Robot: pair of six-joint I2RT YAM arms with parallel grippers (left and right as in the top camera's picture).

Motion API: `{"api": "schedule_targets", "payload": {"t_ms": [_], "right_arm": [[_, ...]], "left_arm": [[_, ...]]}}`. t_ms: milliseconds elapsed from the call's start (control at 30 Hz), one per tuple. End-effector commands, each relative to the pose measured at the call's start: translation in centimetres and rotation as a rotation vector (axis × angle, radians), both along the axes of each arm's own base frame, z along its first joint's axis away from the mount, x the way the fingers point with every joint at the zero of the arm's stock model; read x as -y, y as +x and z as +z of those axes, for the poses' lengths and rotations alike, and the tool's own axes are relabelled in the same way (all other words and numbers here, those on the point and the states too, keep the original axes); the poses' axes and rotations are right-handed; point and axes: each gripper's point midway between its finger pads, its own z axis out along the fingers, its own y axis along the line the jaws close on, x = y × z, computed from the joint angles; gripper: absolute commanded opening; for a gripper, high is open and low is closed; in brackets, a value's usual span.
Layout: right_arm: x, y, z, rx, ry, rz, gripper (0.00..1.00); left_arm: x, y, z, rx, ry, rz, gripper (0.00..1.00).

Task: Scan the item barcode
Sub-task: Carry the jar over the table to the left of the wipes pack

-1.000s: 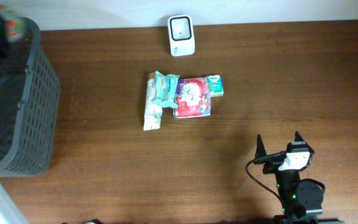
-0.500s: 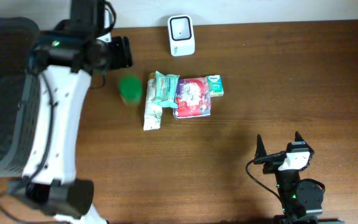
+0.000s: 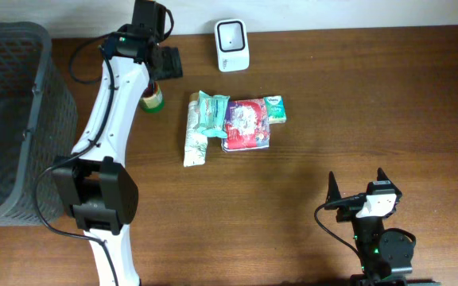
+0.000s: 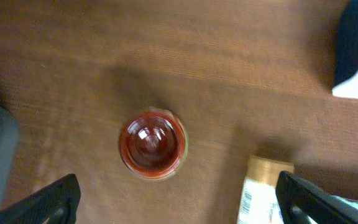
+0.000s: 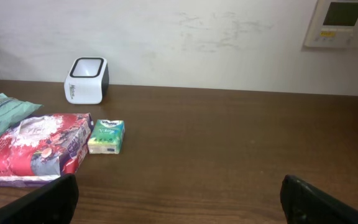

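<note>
Currently one jar, one scanner, four packets; left fingers and right fingers both spread, empty.

Dark wood table against a pale wall.
The table shows brown grain and meets a scuffed off-white wall; a small white panel with a grey screen hangs there, upper right.

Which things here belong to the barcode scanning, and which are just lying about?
In the job: scanner; green-lidded jar.
Probably just lying about for now: red packet; teal packet; small green box; long white packet; grey basket.
</note>
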Motion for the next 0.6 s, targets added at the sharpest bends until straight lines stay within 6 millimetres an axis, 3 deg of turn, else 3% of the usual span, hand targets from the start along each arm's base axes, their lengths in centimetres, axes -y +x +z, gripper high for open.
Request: {"api": "schedule_targets", "payload": {"t_ms": [0,133,200,300,400,567], "right_arm": [[-0.1,0.0,-0.4,-0.006,0.006,0.003,0.99],[-0.1,0.0,-0.4,-0.006,0.006,0.003,0.99],[-0.1,0.0,-0.4,-0.006,0.006,0.003,0.99],[-0.1,0.0,-0.4,-0.006,0.006,0.003,0.99],[-0.1,0.0,-0.4,-0.006,0.006,0.003,0.99],[-0.1,0.0,-0.4,-0.006,0.006,0.003,0.99]], "left_arm": [[-0.9,1.2,-1.9,-0.004,0.064,0.028,0.99],[-1.9,2.6,-6.2,-0.043,0.075,0.051,0.99],[-3.6,3.1,-7.9,-0.058,0.076,0.082,0.99],[-5.3,3.2,-8.7,-0.073,0.03,0.104,0.99],[-4.3,3.2,-9.6,-0.094,-0.076,0.069,1.0],[-2.2,2.7,-13.3,-0.176,-0.17,0.021,0.96]]}}
